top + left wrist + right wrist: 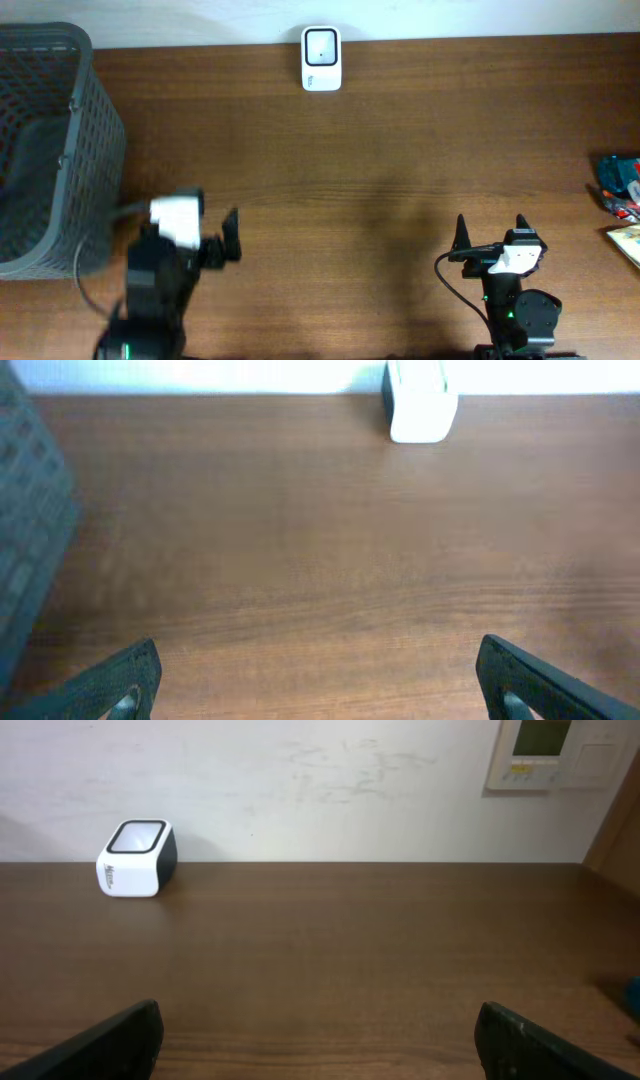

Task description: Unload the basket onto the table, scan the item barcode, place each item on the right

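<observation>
The right arm is parked at the near side of the bench (pixel 380 150), while the left arm is moving. The left pincer (pixel 318 648) is spread wide and carries nothing, and the right pincer (pixel 491 222) is likewise released and empty. The goods for scanning lie at the far right, well apart from either arm: a blue-and-red packet (pixel 618 186) and, nearer the front, a pale packet (pixel 628 243), both cut off by the edge of the overhead view. Neither shows a barcode from here, so its face cannot be confirmed. In my judgement, both are light, flat film pouches: soft, crinkly and apt to slip or buckle if squeezed hard. A hold across one short edge seems best, leaving the broad faces free to present. The scanner (pixel 321 59) stands at the back against the wall (pixel 300 780), its window facing up. The stretch between the right arm and the scanner is bare wood, giving ample room for a carry. The basket (pixel 100 130) occupies the left end beside the left arm and limits its swing on that side. The packets' closeness to the right margin warrants care against nudging them outward.
</observation>
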Controlling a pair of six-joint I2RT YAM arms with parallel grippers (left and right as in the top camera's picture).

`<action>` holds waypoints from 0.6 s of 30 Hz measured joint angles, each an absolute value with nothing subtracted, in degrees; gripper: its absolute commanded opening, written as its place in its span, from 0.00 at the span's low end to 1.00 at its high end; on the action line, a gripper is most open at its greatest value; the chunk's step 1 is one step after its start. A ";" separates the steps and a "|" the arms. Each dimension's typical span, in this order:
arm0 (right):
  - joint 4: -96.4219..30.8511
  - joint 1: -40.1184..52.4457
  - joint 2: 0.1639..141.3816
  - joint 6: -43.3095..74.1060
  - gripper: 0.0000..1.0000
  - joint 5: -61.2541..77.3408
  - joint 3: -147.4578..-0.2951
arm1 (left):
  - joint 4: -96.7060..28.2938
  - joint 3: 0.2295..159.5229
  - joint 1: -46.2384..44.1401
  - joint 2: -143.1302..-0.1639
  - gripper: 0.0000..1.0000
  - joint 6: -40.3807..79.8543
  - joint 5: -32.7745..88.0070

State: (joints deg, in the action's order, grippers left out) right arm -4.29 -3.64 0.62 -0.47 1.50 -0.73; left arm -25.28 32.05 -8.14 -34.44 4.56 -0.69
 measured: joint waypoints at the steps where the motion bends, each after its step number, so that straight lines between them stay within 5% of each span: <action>1: -4.29 -3.64 0.58 -0.45 0.99 1.48 -0.73 | -25.87 28.82 -8.14 -28.12 0.99 4.27 -0.69; 9: -4.32 -3.64 0.58 -0.49 0.99 1.48 -0.73 | -24.43 17.34 -8.14 -9.39 0.99 4.05 -1.32; 18: -4.32 -3.64 0.58 -0.45 0.98 1.50 -0.73 | 0.40 1.32 -5.96 -0.89 0.99 4.03 -2.31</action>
State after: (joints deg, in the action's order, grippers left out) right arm -4.32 -3.64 0.58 -0.45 1.50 -0.73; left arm 0.40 1.32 -5.96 -0.89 4.03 -2.31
